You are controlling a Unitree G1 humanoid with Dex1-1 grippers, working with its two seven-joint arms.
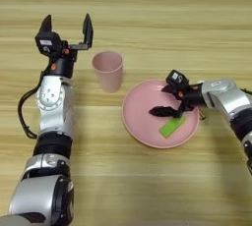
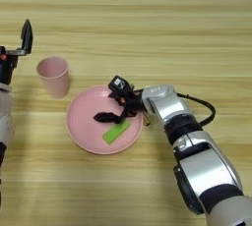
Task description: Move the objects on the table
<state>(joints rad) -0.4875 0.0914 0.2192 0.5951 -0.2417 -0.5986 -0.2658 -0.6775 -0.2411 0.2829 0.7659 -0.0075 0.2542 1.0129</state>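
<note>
Right gripper [image 1: 165,101] jaws spread over plate [image 1: 138,117] w/ green bar [image 1: 172,127]; left gripper [image 1: 67,28] spread (beside cup [image 1: 108,70]).

Cup: pale pink plastic cup [image 1: 108,70], upright, mouth open upward, standing on the bench [image 1: 147,18] left of the plate and a little farther away, apart from it.
Plate: wide round pink plate [image 1: 140,117], flat on the bench, right of centre.
Green bar: small flat green bar [image 1: 172,127], lying slantwise inside the plate, in its near right part.
Bench: light wood grain with horizontal plank lines, filling the view.
</note>
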